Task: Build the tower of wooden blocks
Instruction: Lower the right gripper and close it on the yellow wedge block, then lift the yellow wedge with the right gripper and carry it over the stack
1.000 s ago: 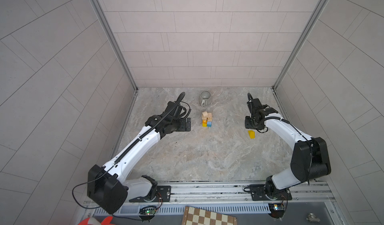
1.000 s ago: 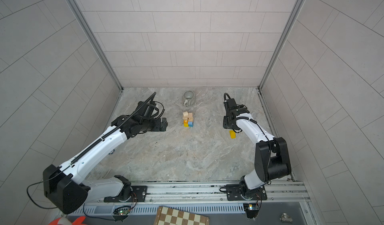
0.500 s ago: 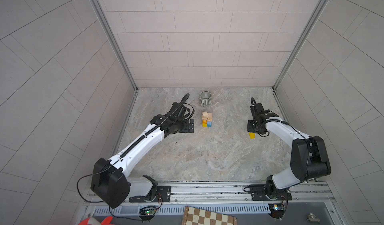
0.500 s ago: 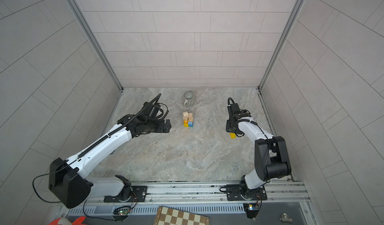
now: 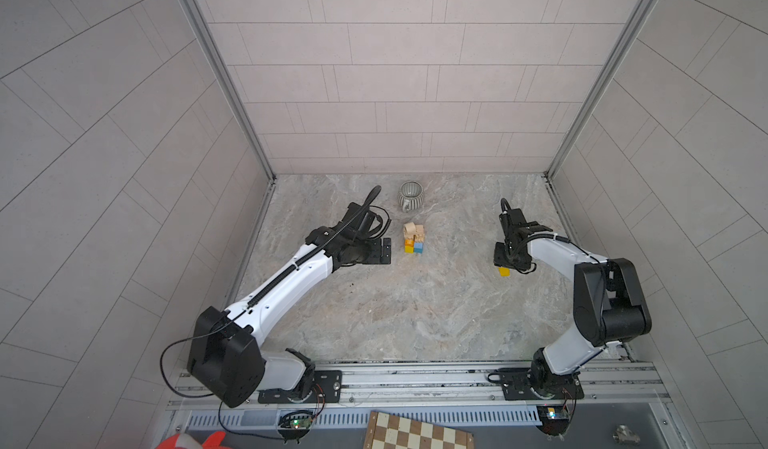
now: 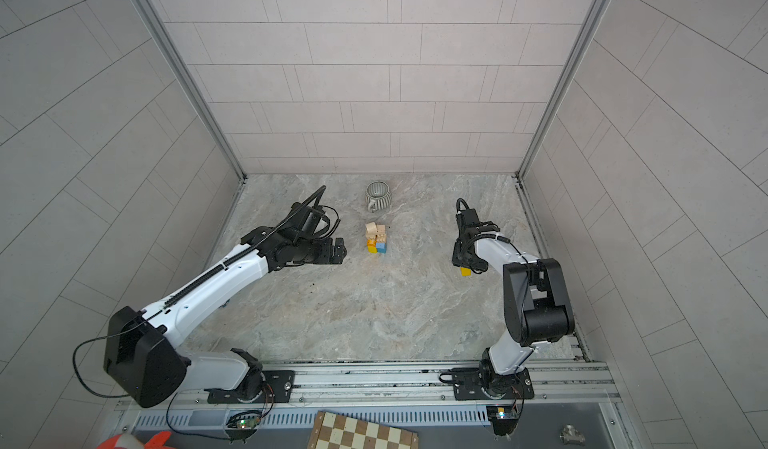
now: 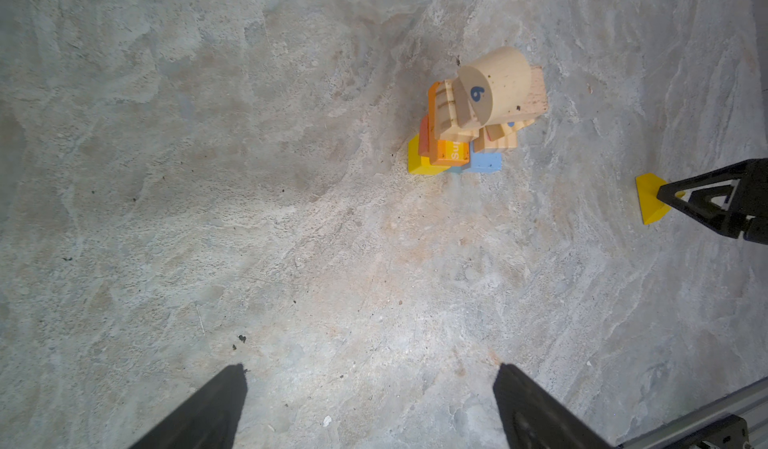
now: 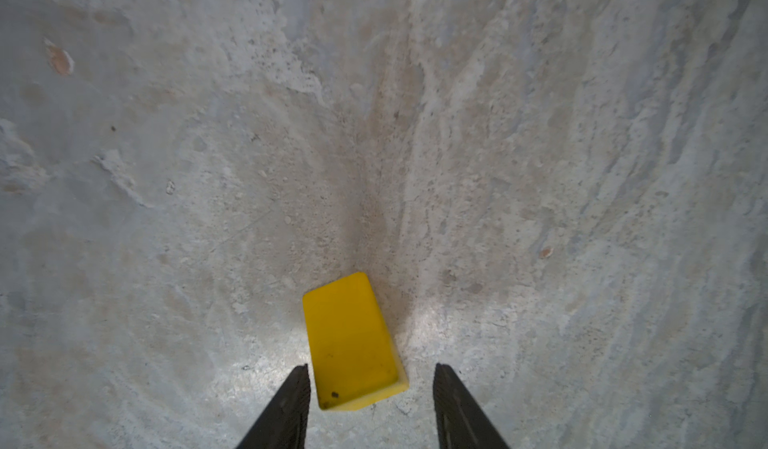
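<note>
In both top views, wood block tower [image 5: 414,239] mid-frame on the stone-patterned tabletop [image 5: 415,310], just below the grey ribbed mug [image 5: 410,195], with left gripper [image 5: 385,251] spread wide close to its left, not touching. Only from the left wrist view: a blue 6 on the top cylinder [image 7: 492,89], upper right of centre. Only from the right wrist view: right gripper [image 8: 372,370] half spread astride the yellow wedge [image 8: 353,343] at bottom centre, clear gap on one side.
</note>
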Robot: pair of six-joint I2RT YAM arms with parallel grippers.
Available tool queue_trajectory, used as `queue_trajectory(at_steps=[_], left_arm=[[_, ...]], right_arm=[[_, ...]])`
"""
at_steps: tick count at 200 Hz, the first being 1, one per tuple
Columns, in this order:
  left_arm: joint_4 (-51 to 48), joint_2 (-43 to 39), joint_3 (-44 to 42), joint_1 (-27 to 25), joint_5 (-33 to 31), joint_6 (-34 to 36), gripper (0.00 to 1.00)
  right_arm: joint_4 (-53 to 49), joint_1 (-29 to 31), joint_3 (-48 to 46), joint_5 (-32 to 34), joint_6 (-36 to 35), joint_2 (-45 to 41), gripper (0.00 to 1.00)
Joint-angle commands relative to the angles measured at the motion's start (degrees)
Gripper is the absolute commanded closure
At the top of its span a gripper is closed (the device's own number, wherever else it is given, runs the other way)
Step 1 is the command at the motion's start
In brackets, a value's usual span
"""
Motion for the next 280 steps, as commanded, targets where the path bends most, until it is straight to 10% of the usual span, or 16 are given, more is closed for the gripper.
queue_trajectory(at_steps=[1,149,280], left_arm=[[0.15,0.53,-0.43,0.33,1.49,-0.69,0.0],[0.05,0.32,-0.34,1.32,3.02,-0.89,0.0],[0.82,-3.04,-1.66,3.38,1.3,-2.75,0.0]], right_arm=[[-0.09,-0.32,-0.11,-0.08,0.74,1.19,0.5],[0.17,-0.32,0.27,-3.43,0.67,2.4,0.78],[-7.84,5.93,13.03,-4.35,0.13,2.46,0.78]])
